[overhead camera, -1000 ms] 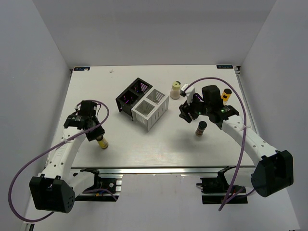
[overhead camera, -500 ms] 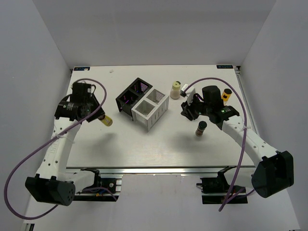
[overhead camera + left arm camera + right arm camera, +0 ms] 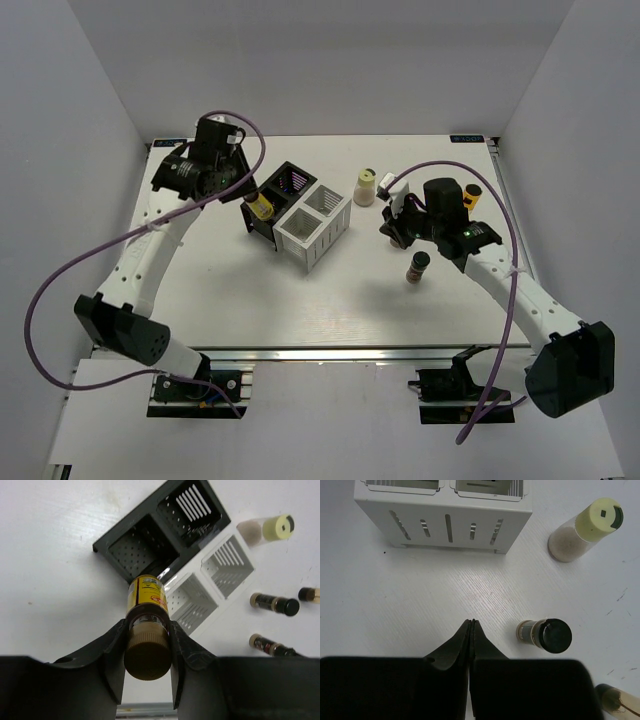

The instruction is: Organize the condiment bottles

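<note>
Left gripper (image 3: 147,626) clamps the yellow bottle (image 3: 146,594) just below its cap, above the black box (image 3: 125,555). Right gripper (image 3: 471,634) pinched together, empty. Bottle judged light, rigid, slick; neck hold suits.

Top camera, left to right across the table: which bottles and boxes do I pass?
held yellow-label bottle → white compartment box → cream jar → brown black-capped bottle → yellow bottle
</note>
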Controlling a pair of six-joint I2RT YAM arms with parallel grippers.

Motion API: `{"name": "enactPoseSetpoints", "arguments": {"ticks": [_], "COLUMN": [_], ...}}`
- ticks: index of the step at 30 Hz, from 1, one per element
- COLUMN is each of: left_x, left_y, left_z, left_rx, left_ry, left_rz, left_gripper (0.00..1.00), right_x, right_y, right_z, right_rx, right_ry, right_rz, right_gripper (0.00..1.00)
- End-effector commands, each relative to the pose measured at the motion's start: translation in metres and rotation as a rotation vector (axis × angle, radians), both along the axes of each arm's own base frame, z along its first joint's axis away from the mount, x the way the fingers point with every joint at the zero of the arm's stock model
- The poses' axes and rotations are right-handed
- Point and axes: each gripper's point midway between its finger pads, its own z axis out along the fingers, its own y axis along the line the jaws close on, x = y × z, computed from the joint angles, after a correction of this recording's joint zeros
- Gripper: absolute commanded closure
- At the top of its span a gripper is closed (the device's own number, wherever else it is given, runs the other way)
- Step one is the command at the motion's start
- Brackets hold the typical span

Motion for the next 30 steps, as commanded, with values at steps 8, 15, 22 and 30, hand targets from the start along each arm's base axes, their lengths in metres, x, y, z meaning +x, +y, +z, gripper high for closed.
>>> {"name": "enactPoseSetpoints", "arguments": {"ticks": [8,15,22,30], "left_x": [0.065,0.079,0.081,0.092], "left_y": [-0.013,-0.020,-0.017,-0.017], "left_z": [0.029,-0.001,-0.039,-0.080], "left_rx": [0.037,0.077,0.146,0.197], "left_ry": [-0.173,-0.118,-0.055,-0.009], "left_rz": [0.021,-0.001,-0.014,-0.019], "left_gripper": [1.00,1.00,1.00,0.82], "right_x": [0.002,0.004,0.006,0.012], "right_y": [-0.002,-0.005,-0.004,-0.002], "right_z": [0.014,0.014,0.012,0.015], "right_rx": [0.016,0.010,0.016,0.030], "right_ry": [-0.064,-0.073,-0.068,-0.050], "right_rz": [-0.011,-0.024,-0.021,-0.037], "right_gripper": [1.00,1.00,0.70,0.56]}}
